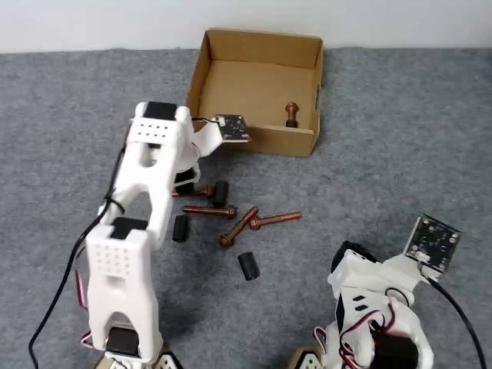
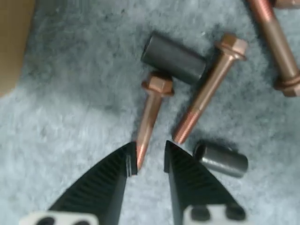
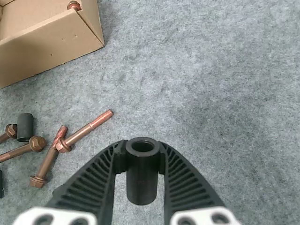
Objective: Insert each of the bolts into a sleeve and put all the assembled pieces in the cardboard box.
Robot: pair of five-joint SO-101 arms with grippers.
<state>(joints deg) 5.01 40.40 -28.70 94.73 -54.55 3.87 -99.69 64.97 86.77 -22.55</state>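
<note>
Left gripper gaped around the bolt, seemingly at its tip; pinched there, I feared it might swing. Right gripper clamped a sleeve.

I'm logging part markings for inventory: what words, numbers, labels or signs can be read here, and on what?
None readable. The cardboard box, the bolts and the sleeve held in the right tool show no print.
Any marks on the circuit board are too small to read.
</note>
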